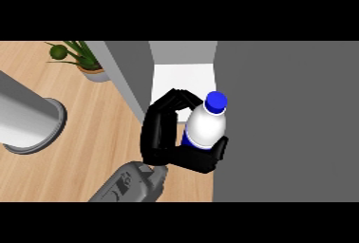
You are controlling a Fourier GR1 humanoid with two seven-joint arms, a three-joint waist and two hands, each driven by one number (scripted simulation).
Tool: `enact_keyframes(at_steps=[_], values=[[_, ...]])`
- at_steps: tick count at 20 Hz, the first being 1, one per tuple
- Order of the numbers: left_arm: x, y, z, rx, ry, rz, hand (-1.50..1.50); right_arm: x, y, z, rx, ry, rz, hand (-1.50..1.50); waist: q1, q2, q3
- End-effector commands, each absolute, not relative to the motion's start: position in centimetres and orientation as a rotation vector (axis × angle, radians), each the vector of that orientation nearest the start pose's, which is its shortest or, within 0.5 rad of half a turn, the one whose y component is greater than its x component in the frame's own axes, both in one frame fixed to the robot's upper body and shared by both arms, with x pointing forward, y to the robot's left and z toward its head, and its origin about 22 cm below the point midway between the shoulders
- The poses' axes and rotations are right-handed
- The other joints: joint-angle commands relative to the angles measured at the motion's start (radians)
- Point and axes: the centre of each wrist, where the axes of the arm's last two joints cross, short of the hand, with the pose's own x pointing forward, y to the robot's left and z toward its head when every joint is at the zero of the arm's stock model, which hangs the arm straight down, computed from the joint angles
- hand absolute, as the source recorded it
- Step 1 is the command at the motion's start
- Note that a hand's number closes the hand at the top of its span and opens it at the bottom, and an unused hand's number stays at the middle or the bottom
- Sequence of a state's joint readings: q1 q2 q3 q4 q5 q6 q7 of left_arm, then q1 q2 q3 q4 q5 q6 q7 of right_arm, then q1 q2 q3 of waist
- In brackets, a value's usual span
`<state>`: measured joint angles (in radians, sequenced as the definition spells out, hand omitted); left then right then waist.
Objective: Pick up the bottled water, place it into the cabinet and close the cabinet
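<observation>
White-bodied, blue-capped bottled water (207, 124) stands upright in the black hand (168, 137), whose fingers and thumb curl round it, just before the cabinet (280, 118) opening, above the wooden counter's (91, 142) far edge.

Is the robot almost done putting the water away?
About halfway. The hand has already picked up the water bottle and holds it at the open cabinet. It hasn't yet set the bottle inside, and the cabinet door isn't closed.
</observation>
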<state>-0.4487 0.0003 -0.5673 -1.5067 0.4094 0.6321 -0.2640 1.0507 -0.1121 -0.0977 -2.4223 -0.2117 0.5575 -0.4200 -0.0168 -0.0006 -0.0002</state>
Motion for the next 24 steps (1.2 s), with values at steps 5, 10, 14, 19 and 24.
enact_keyframes(at_steps=[5, 10, 14, 19, 24], values=[[29.1, 2.1, 11.4, -0.222, -1.922, 0.147, 1.5, 1.8, -29.5, 12.6, 0.111, -1.932, 0.219, -1.5, 0.005, 0.001, 0.0], [33.3, 2.4, 11.4, -0.145, -1.916, 0.151, 1.5, 1.1, -29.5, 13.1, 0.132, -1.932, 0.222, -1.5, -0.018, 0.005, 0.0], [33.5, 2.5, 9.4, -0.097, -1.9, 0.111, 1.5, 1.3, -30.7, 12.5, 0.137, -1.924, 0.226, -1.5, -0.011, 0.005, 0.0], [34.8, 3.3, 7.6, -0.043, -1.886, 0.076, 1.5, 1.3, -31.3, 12.1, 0.123, -1.925, 0.216, -1.5, -0.007, 0.005, 0.0], [37.7, 3.7, 9.3, 0.003, -1.865, 0.08, 1.5, 1.2, -30.0, 13.1, 0.151, -1.918, 0.216, -1.5, -0.009, 0.006, -0.001]])
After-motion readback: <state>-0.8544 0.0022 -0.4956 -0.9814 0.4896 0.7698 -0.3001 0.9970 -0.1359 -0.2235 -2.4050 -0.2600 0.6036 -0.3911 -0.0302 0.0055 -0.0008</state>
